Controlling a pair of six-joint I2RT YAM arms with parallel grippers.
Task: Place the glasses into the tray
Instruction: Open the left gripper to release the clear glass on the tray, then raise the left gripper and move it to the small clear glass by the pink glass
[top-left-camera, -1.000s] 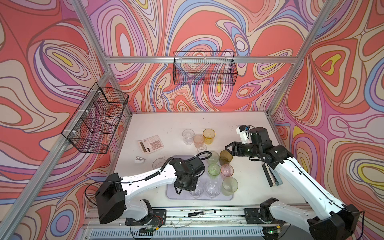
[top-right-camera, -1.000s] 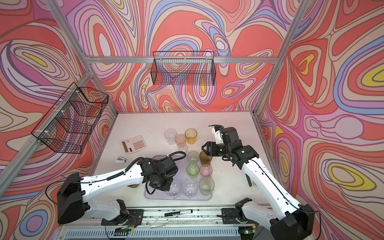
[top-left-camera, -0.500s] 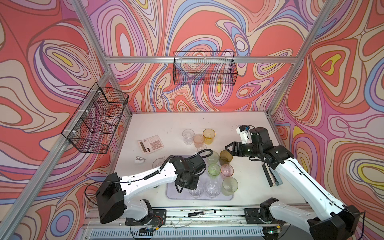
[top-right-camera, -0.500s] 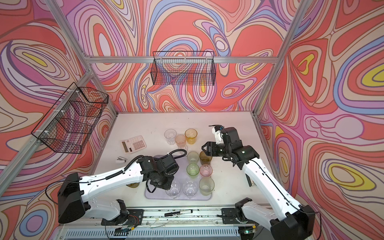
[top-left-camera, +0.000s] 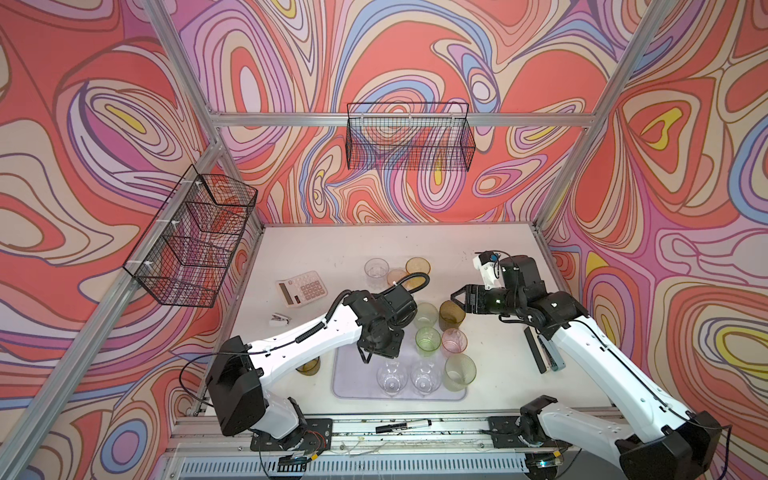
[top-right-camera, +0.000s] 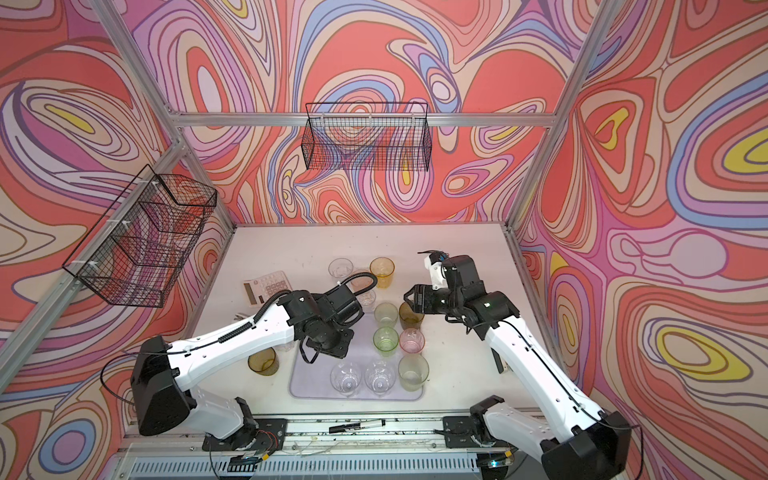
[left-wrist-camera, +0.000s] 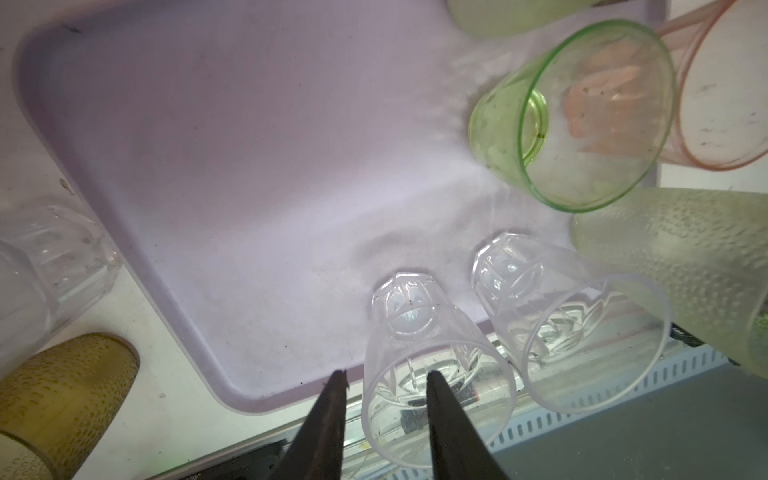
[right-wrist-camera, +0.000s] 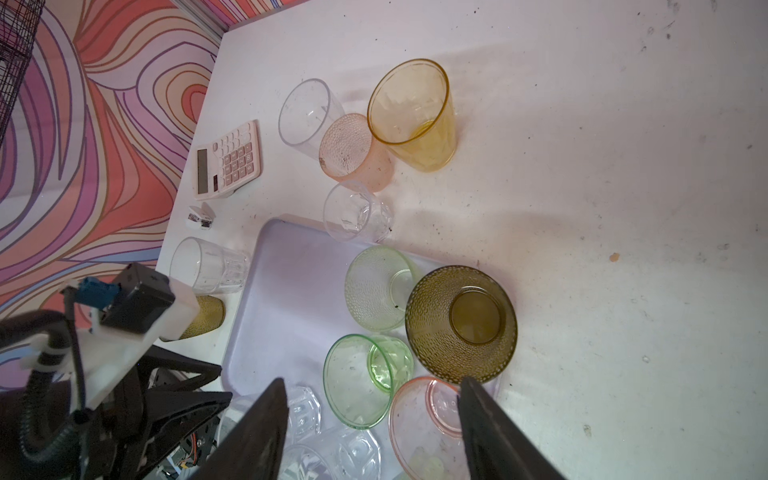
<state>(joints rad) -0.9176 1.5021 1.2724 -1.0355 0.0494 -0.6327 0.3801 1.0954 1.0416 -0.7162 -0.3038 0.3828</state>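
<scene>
Tray (top-left-camera: 352, 380) lay at front centre of table (top-left-camera: 415, 245); glasses clustered in its right half, others stood around it. Left arm had swung its wrist toward back wall since second earlier; right arm unmoved. Left gripper (left-wrist-camera: 386, 374) released: fingers parted near clear faceted glass (left-wrist-camera: 419, 320) at tray's front edge, not pinching it. Right gripper (right-wrist-camera: 372, 380) spread wide, empty, near olive-brown glass (right-wrist-camera: 461, 322). Calculator (top-left-camera: 301, 288) key markings too small to read.
</scene>
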